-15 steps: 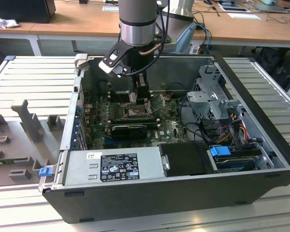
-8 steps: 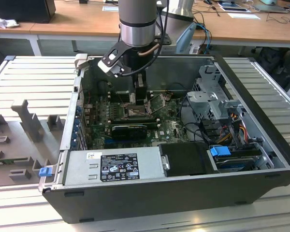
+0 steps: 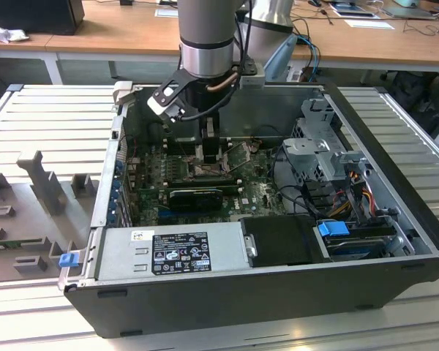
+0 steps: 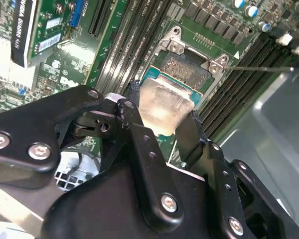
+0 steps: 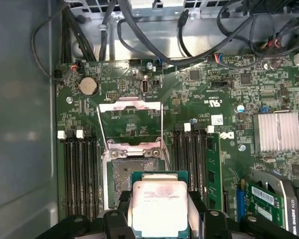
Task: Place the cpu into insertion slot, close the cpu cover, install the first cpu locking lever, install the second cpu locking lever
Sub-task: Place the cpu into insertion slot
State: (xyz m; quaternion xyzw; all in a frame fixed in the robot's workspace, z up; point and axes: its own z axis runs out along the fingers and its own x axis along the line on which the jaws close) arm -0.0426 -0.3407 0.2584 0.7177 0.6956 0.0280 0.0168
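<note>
My gripper (image 4: pixel 162 115) is shut on the cpu (image 4: pixel 162 104), a flat square chip with a pale silver top on a green base, held by two opposite edges between black fingers (image 4: pixel 135 107). The cpu (image 5: pixel 159 206) hangs just above the insertion slot (image 5: pixel 132 172) and covers part of its dull pin field. The cpu cover (image 5: pixel 131 122) stands flipped open beyond the slot, with thin wire levers along both of its sides. In the exterior view my gripper (image 3: pixel 210 150) reaches down into the open computer case over the green motherboard (image 3: pixel 256 191).
Long black memory slots (image 5: pixel 79 174) flank the socket on both sides. A long black card (image 3: pixel 197 196), a silver power supply (image 3: pixel 168 252) and a drive cage (image 3: pixel 325 146) crowd the case. Black cables (image 5: pixel 154 30) run near the board's far edge, by a finned heat sink (image 5: pixel 276 132).
</note>
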